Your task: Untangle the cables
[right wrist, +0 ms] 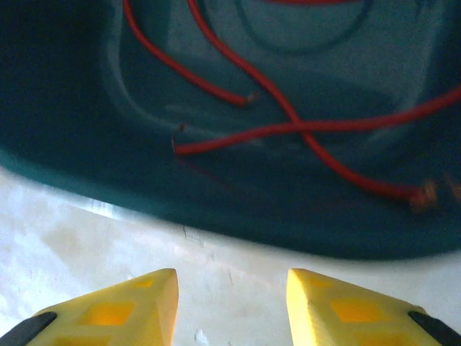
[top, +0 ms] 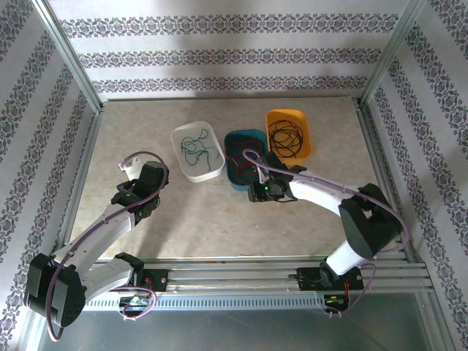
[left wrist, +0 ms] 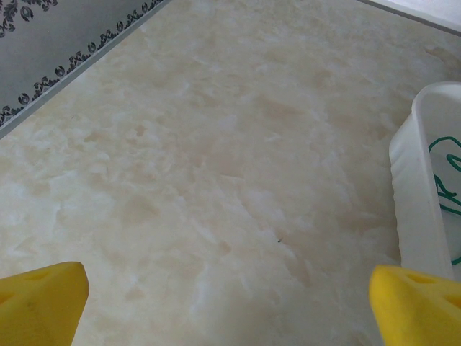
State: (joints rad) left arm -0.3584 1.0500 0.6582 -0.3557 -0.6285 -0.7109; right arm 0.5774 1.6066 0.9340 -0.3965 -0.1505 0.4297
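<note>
Three tubs sit side by side toward the back of the marble-look table point(top: 205, 212), and each one holds cables of a single colour. The white tub point(top: 174, 142) on the left has a green cable point(top: 199, 150) looping loosely inside it. The teal tub point(top: 245, 132) in the middle has the red cables point(top: 240, 155), and the orange tub point(top: 289, 112) on the right has the black cables point(top: 285, 137) coiled up in a rough ring.

The right gripper point(top: 252, 164) is at the near rim of the teal tub. From the right wrist, the right gripper point(right wrist: 232, 277) has its yellow fingers point(right wrist: 144, 303) partly spread with nothing between them, tips over bare table point(right wrist: 72, 238) just short of the teal tub point(right wrist: 72, 108). The red cables point(right wrist: 288, 128) cross over each other on the tub's floor, loose ends showing, and none of them touch the fingers.

The left gripper point(top: 134, 164) hangs over open table, a bit left of and nearer than the white tub. In the left wrist view, the left gripper point(left wrist: 227, 277) is spread wide and holds nothing. The white tub point(left wrist: 414, 194) is off to the right of it, with a bit of green cable point(left wrist: 445, 173) showing inside
</note>
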